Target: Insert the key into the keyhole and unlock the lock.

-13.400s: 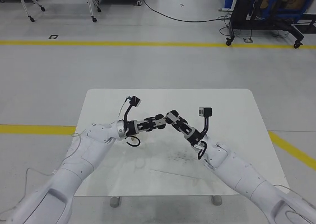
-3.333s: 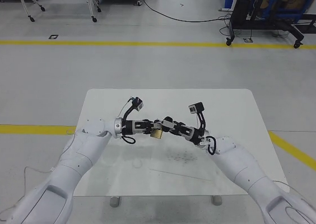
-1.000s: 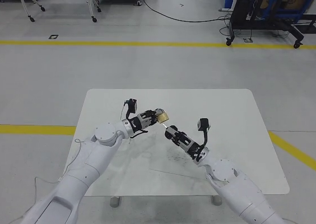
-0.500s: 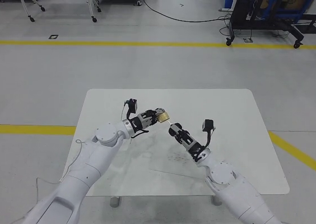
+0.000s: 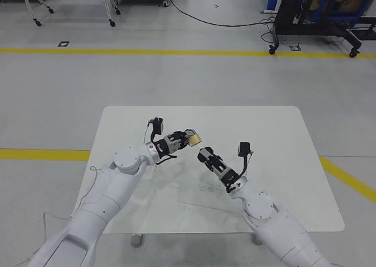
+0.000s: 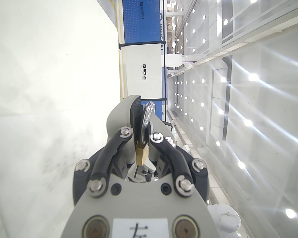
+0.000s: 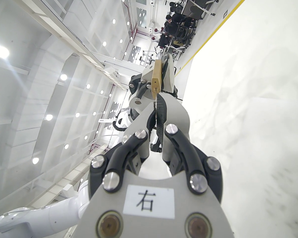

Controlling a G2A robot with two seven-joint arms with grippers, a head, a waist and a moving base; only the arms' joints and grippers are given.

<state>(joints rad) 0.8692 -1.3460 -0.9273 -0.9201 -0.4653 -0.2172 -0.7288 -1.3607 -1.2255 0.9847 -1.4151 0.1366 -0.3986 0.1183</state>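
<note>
A brass padlock (image 5: 194,139) is held above the white table (image 5: 275,133) by my left gripper (image 5: 185,139), which is shut on it. In the left wrist view the brass body (image 6: 141,154) sits between the pads, with the silver shackle (image 6: 148,114) sticking past the fingertips. My right gripper (image 5: 202,155) is just below and right of the lock, shut on a thin silver key (image 7: 155,97). In the right wrist view the key's tip meets the underside of the padlock (image 7: 156,75). How deep the tip sits in the lock is hidden.
Both arms meet over the middle of the table, lifted off its surface. Faint dark scuff marks (image 5: 211,187) lie on the tabletop near its front. A yellow floor line (image 5: 35,154) runs past both sides of the table.
My right gripper with the key shifted slightly right, then back left toward the padlock. The left gripper has closed on the padlock and moved sideways and a little lower.
</note>
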